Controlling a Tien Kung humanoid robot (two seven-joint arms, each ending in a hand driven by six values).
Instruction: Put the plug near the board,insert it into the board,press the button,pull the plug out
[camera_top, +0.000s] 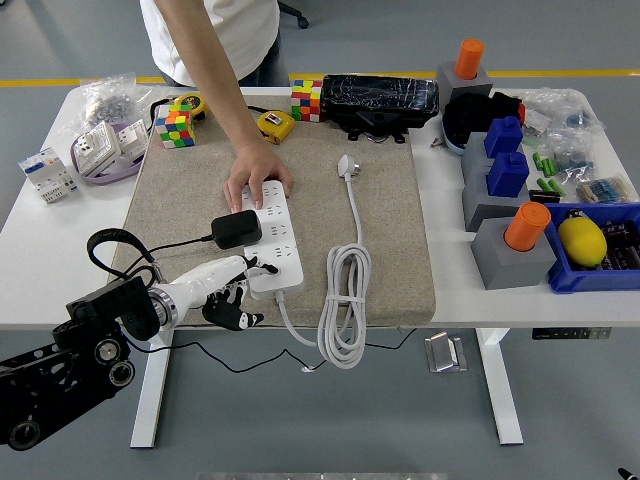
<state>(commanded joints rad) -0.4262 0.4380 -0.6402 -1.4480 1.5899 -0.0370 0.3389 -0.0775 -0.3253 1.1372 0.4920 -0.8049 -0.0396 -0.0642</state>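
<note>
Head view: one board (273, 236), one black plug (236, 229), two cubes (172, 128).

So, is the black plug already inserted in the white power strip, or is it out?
Inserted: the black plug sits flat on the power strip, its cable trailing left.

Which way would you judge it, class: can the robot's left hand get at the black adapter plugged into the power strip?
Probably yes. The left hand sits at the near end of the power strip, just short of the black adapter, with nothing between. The person's hand presses the strip's far end, beyond the adapter.
</note>
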